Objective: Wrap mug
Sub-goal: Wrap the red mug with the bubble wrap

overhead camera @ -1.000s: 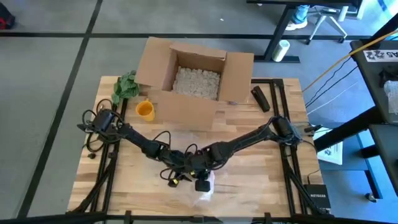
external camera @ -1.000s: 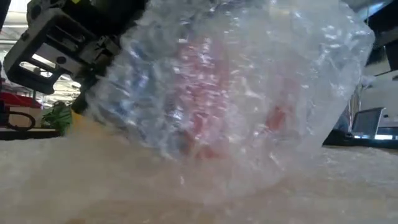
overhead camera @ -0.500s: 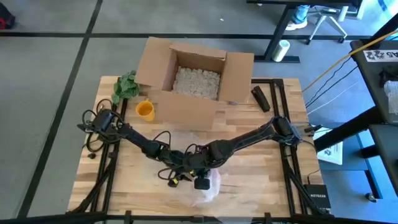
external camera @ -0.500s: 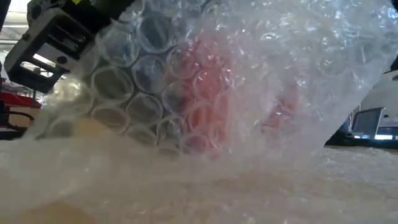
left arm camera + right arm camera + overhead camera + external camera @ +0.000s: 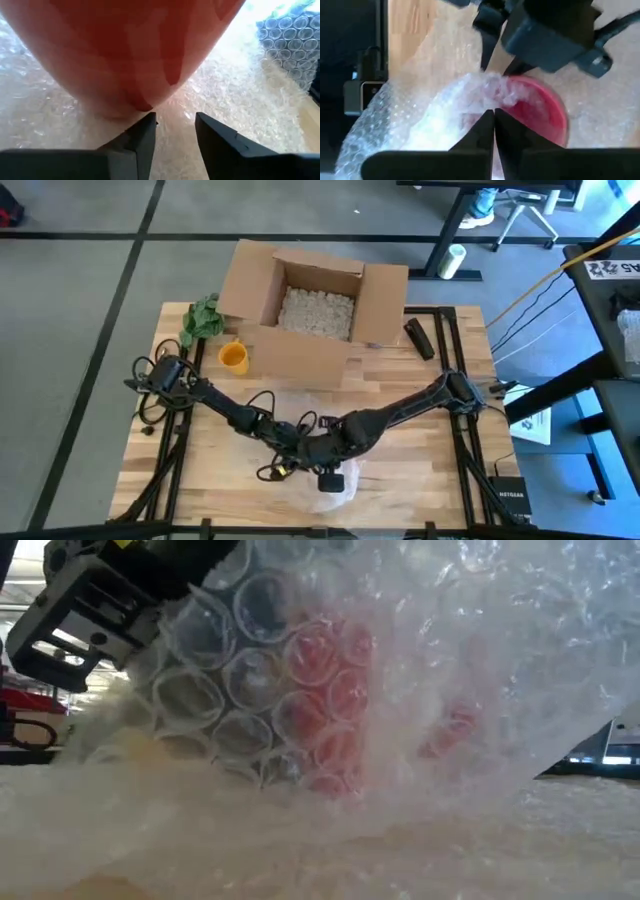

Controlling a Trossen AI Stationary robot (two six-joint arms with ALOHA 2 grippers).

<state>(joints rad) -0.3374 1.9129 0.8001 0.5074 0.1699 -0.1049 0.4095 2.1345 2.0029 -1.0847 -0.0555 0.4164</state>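
Both dark arms reach in from the table's side edges and meet low in the middle of the high view, over a sheet of clear bubble wrap (image 5: 335,478) spread on the light wooden table (image 5: 440,480).

The left gripper (image 5: 172,131) sits against the red ceramic mug (image 5: 125,45), which fills the upper part of the left wrist view; its two dark fingers stand a little apart, one tip touching the mug's lower edge, nothing between them.

The right gripper (image 5: 493,120) points down at the mug from above, its fingers pressed together on a bunched fold of the bubble wrap drawn up over the mug's red rim (image 5: 545,107).

In the low view the wrap rises as a tent across most of the frame, the mug showing as a red blur through it at centre, with a gripper body at upper left.

An open brown cardboard box (image 5: 310,305) of pale packing filler stands at the table's upper middle, a small yellow cup (image 5: 233,357) and a green leafy object (image 5: 203,318) to its left.
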